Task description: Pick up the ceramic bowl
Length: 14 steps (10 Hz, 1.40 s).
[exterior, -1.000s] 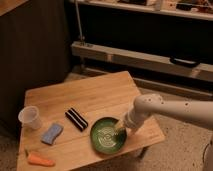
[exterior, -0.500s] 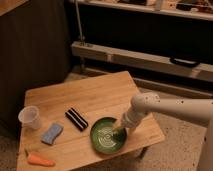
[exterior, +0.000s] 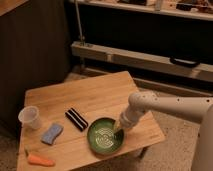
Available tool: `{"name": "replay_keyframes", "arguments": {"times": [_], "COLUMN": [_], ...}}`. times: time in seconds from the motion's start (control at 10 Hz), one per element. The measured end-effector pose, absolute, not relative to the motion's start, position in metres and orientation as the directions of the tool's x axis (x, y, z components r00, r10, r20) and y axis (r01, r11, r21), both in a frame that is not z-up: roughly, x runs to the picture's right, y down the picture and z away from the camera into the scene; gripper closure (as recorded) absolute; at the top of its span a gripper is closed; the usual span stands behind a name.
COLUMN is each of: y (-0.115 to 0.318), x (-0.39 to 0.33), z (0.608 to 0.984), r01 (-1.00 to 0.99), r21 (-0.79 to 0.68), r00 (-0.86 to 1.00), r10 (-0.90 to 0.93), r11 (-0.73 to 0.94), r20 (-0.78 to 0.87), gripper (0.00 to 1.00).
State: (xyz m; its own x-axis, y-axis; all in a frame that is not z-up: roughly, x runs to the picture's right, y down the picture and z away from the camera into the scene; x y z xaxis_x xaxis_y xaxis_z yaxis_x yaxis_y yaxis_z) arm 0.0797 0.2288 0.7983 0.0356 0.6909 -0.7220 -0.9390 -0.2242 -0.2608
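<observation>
At bench point(exterior: 100, 95) front: ceramic bowl point(exterior: 105, 136), green, pale rings inside.
Gripper point(exterior: 119, 130): at bowl's 3 o'clock rim.
Fingers: state impossible to tell.

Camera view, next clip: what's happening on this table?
A white robot arm reaches in from the right, its gripper down at the right rim of the green ceramic bowl near the wooden table's front edge. The bowl sits on the table, not lifted. To its left lie a black striped bar, a blue sponge, a plastic cup and a carrot.
</observation>
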Motion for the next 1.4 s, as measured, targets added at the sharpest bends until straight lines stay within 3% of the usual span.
{"name": "replay_keyframes", "arguments": {"times": [0.2,0.6,0.7,1.1,1.4], "y": [0.234,0.241,0.241,0.233,0.189], "x": [0.087,0.096,0.096,0.093,0.078], "z": [0.798,0.799,0.799,0.793,0.758], "r01": [-0.941,-0.941,-0.941,-0.942,-0.96], "r21": [-0.246,-0.234,-0.239,-0.239,-0.231], "r00": [0.024,0.013,0.018,0.025,0.062], "r10": [0.68,0.669,0.67,0.665,0.684], "r11": [-0.232,-0.243,-0.239,-0.234,-0.158], "r20": [-0.733,-0.743,-0.742,-0.747,-0.727], "gripper": [0.53,0.94,0.99,1.0,1.0]}}
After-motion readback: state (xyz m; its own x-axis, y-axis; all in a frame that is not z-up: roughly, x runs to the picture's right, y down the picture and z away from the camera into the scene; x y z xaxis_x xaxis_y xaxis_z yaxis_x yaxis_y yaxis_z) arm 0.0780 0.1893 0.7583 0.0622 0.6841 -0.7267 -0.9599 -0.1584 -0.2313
